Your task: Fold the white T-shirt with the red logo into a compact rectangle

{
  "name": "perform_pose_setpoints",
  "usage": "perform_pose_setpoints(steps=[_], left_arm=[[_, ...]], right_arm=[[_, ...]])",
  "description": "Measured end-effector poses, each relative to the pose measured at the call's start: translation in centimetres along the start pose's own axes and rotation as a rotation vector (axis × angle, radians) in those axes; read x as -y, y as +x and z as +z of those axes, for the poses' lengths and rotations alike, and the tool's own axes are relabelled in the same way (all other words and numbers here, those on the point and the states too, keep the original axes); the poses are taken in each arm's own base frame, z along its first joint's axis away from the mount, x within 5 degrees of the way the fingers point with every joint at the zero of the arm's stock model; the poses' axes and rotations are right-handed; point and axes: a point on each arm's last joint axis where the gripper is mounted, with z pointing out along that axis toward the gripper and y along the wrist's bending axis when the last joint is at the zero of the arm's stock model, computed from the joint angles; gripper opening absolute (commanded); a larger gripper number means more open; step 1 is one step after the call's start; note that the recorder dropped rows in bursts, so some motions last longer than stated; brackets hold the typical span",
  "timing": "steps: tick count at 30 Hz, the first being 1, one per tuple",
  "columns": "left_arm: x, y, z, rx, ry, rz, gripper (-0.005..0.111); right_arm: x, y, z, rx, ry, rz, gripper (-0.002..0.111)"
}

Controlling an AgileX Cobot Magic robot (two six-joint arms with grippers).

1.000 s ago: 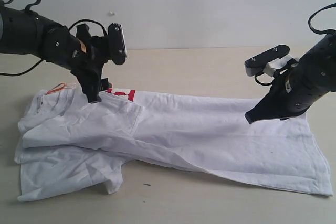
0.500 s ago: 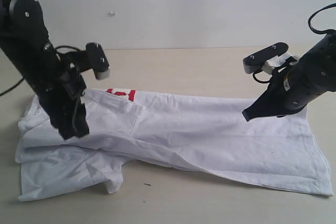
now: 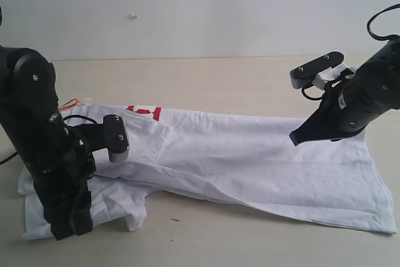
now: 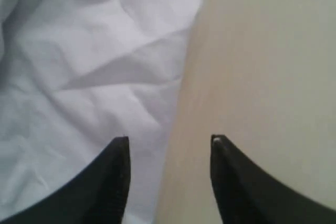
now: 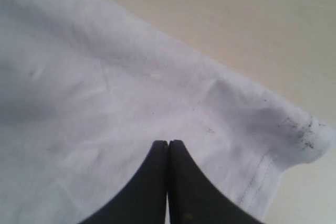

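The white T-shirt [image 3: 237, 161] lies half folded lengthwise across the table, collar end at the left, hem at the right. A short piece of the red logo [image 3: 145, 112] peeks out at the fold's far edge, and the orange collar tag [image 3: 70, 104] shows beside the left arm. My left gripper [image 3: 67, 229] points down at the shirt's near left corner, open; in the left wrist view its jaws [image 4: 169, 142] straddle the shirt's edge [image 4: 94, 66], with nothing held. My right gripper [image 3: 295, 139] hovers above the shirt's right part, shut and empty, over the cloth [image 5: 105, 77] near the hem.
The tan tabletop [image 3: 225, 79] runs behind the shirt to a white wall. A bare strip of table [image 3: 206, 242] lies in front of the shirt. A small dark speck [image 3: 174, 220] sits on the table near the front sleeve.
My left arm has swung from the collar at the far left edge down to the near left corner of the shirt. The right gripper has barely moved.
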Motion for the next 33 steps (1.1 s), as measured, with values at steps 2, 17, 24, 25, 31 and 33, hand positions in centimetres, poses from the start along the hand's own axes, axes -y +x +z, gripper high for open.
perform_pose_setpoints(steps=[2,17,24,25,31,33], left_arm=[[-0.1,0.1,0.5,0.016,-0.028,-0.002,0.048],[-0.4,0.5,2.5,0.018,-0.053,-0.002,0.045],[-0.4,0.5,2.6,0.015,-0.05,-0.001,0.0],[-0.4,0.5,2.5,0.015,-0.05,-0.001,0.0],[-0.3,0.5,2.6,0.011,-0.039,-0.006,0.0],[-0.1,0.6,2.2,0.009,-0.033,-0.004,0.0]], right_arm=[[0.0,0.0,0.0,-0.002,-0.001,0.004,0.0],[0.0,0.0,0.0,-0.003,-0.002,0.007,0.0],[0.0,0.0,0.0,-0.003,-0.002,0.007,0.0],[0.0,0.0,0.0,-0.003,-0.002,0.007,0.0],[0.0,0.0,0.0,-0.001,-0.002,0.007,0.0],[0.0,0.0,0.0,-0.001,-0.002,0.007,0.0]])
